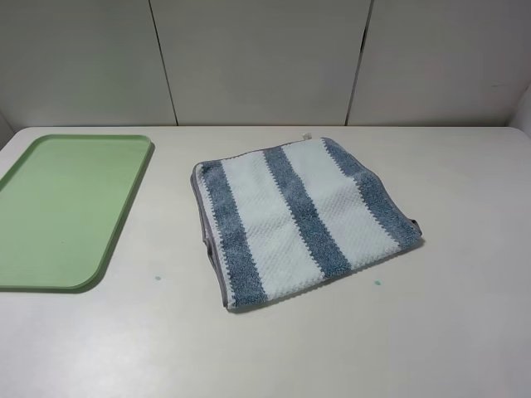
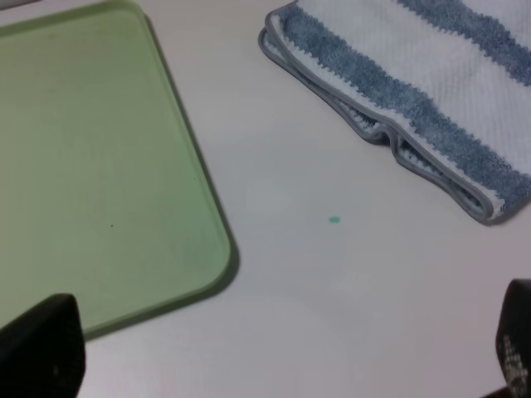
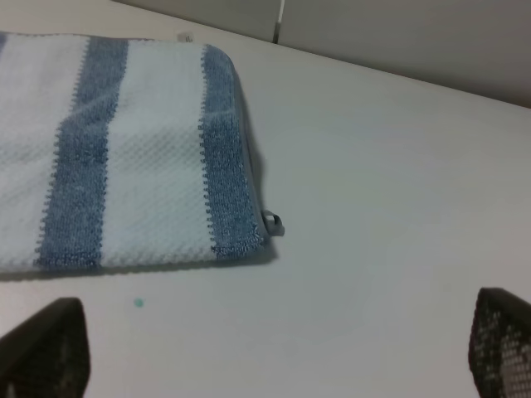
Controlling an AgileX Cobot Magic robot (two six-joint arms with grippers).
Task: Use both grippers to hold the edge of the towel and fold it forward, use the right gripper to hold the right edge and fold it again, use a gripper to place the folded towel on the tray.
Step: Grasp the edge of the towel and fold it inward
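Left pincer (image 2: 280, 356) released, gripping nothing, over desk (image 1: 465, 315) between tray (image 1: 66, 207) and towel (image 1: 299, 220). Right pincer (image 3: 272, 352) likewise released, by towel's right edge (image 3: 249, 157). Towel folded, flat mid-desk, right of tray, not touching.

High view down on table (image 1: 465, 332), wrist views close, sharing towel (image 1: 299, 220)

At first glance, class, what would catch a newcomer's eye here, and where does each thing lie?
The blue-and-white striped towel stands out first, lying folded and slightly askew near the middle of the white table. Next comes the light-green tray, at the left of the high view, apart from the towel, with nothing on it.
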